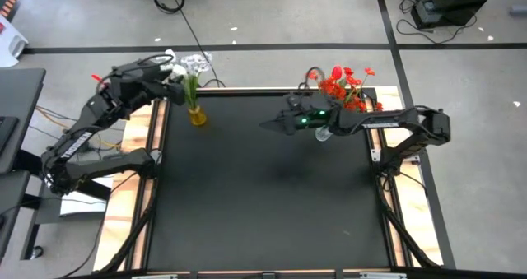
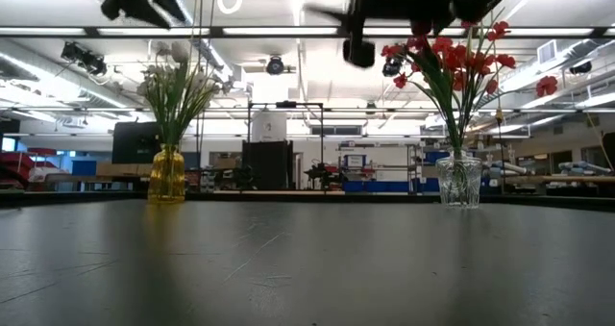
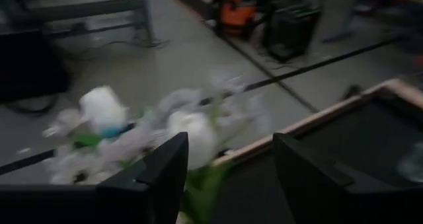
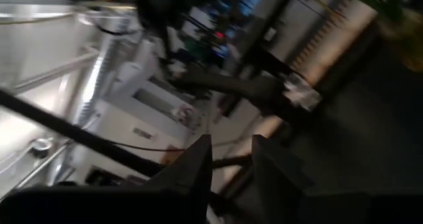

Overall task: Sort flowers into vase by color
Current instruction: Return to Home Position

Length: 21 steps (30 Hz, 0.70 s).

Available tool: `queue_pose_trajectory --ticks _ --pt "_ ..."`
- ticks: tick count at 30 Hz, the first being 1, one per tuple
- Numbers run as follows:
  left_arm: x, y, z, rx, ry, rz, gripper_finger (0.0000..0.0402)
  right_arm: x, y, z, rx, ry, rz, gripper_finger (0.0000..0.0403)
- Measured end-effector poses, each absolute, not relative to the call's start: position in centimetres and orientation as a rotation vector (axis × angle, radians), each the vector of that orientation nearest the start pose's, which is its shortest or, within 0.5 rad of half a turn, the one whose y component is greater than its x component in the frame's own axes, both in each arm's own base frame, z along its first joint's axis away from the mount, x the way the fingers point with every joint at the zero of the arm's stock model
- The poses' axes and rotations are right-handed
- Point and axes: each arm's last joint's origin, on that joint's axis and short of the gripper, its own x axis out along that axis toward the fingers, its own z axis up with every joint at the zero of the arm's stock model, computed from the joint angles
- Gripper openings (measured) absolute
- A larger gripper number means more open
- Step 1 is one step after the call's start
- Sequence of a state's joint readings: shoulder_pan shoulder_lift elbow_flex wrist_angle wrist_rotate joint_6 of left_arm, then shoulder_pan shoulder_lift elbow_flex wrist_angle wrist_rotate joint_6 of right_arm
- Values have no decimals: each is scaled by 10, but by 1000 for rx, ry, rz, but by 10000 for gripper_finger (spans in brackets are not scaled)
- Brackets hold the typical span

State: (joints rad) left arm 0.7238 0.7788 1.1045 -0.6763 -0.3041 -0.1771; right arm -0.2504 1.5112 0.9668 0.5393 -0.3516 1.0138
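Observation:
White flowers (image 1: 193, 65) stand by their stems in a small yellow vase (image 1: 198, 115) near the table's far left corner. In the low view the yellow vase (image 2: 166, 175) holds the white flowers (image 2: 178, 86) upright. Red flowers (image 1: 347, 85) stand in a clear glass vase (image 2: 459, 180) near the far right. My left gripper (image 3: 228, 164) is open, high beside the white blooms (image 3: 192, 137), and holds nothing. My right gripper (image 1: 276, 124) hangs high over the table, left of the red flowers. Its fingers (image 4: 198, 161) stand a narrow gap apart, with nothing between them.
The black table top (image 1: 263, 205) is framed by a wooden border (image 1: 156, 139). Both vases stand along the far edge, and the near half of the table (image 2: 307, 268) holds no objects. Cables and equipment lie on the floor beyond the far edge.

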Motion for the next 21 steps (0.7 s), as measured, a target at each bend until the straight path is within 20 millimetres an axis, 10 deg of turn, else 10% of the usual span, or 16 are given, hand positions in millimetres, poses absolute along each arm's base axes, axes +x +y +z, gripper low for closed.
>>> queue_pose_trajectory --ticks 10,21 --pt "104 75 415 -290 167 816 194 274 -59 369 853 -194 201 107" --pt "163 63 419 -279 103 518 173 214 -31 409 642 -285 200 88"
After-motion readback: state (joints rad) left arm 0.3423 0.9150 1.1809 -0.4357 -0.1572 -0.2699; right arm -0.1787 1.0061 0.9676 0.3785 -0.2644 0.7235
